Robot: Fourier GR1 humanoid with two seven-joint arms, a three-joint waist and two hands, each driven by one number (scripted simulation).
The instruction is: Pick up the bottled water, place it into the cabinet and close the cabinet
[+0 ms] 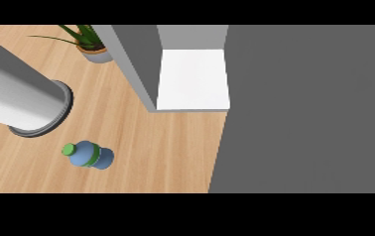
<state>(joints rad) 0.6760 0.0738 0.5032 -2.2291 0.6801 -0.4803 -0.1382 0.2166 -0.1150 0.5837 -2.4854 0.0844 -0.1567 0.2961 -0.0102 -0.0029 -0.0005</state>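
Observation:
The bottled water (pixel 89 155) is blue with a green cap and stands on the wooden counter (pixel 161 150) at the lower left. Up and to its right the cabinet (pixel 136 61) is open, showing a white shelf floor (pixel 194 79) with nothing on it. Its wide dark grey door (pixel 296 111) fills the right side of the view. A thick grey-white cylinder with a dark rim (pixel 29 106), an object standing on the counter, comes in from the left edge above the bottle. Neither hand shows.
A potted green plant (pixel 92 44) stands at the back left, just beside the cabinet's grey side wall. Bare wooden counter lies between the bottle and the cabinet's front edge.

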